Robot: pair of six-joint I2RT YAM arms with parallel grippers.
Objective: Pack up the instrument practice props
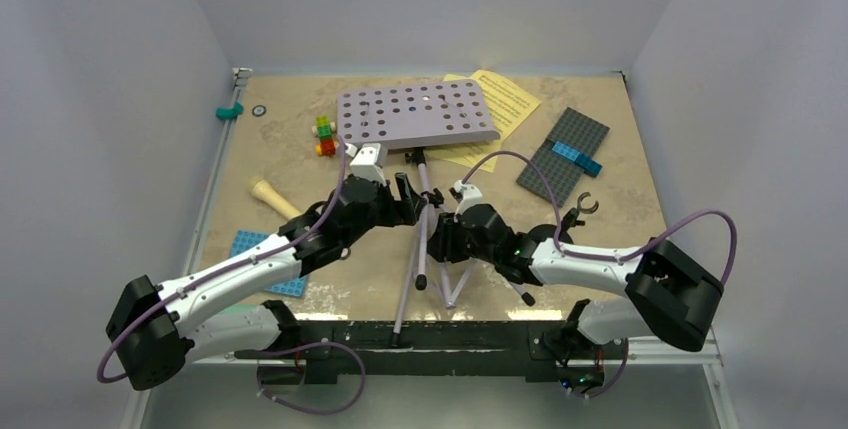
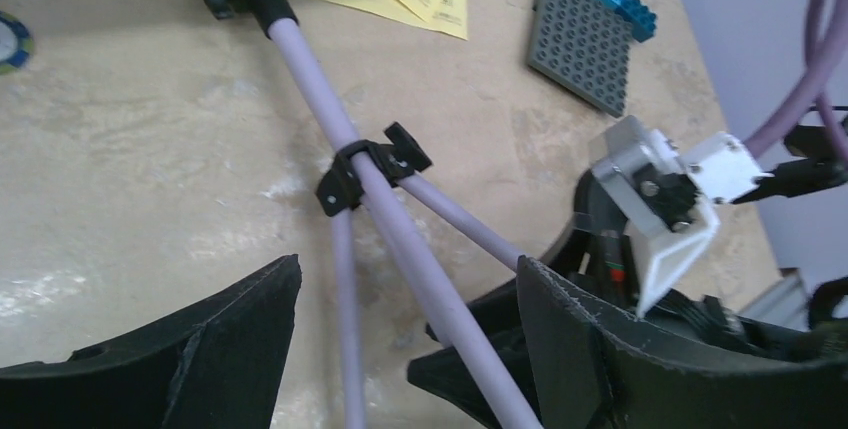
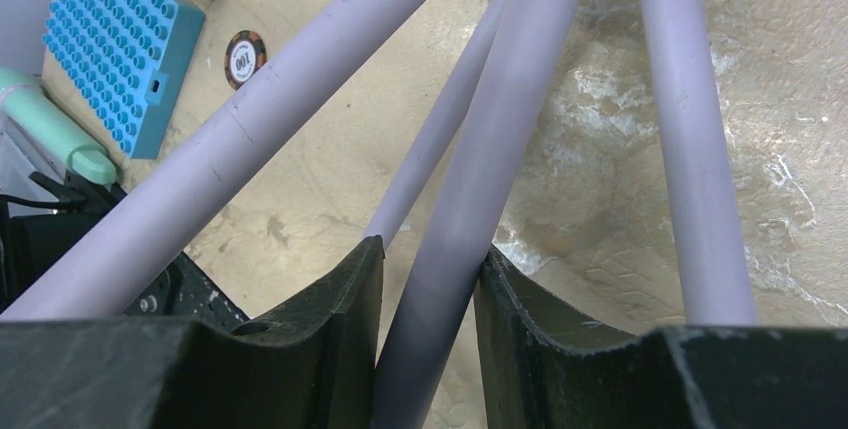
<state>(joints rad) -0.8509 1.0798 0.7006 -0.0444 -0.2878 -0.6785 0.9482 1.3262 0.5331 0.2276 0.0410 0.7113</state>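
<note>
Now gripping a lilac tube of the tall tripod music stand [image 1: 418, 115] with the right gripper [image 3: 428, 259], both black fingers pressed against the tube's sides. Straddling the stand's centre pole with the left gripper [image 2: 405, 279], jaws spread wide and touching nothing, just short of the black collar [image 2: 365, 174] where the legs branch. Stretched across the middle of the table [image 1: 280, 139], with the perforated lilac desk at the far end and the legs splayed toward the near edge. Partly covering the yellow sheet-music pages [image 1: 505, 99] at far right with that desk. Resting at left, well apart from the stand: cream toy microphone [image 1: 272, 196], near a blue baseplate [image 1: 262, 259]. Sitting right of the pages: grey baseplate [image 1: 548, 177] topped with a blue brick [image 1: 575, 154]. Clustered just left of the desk: small colourful bricks [image 1: 325, 135].
</note>
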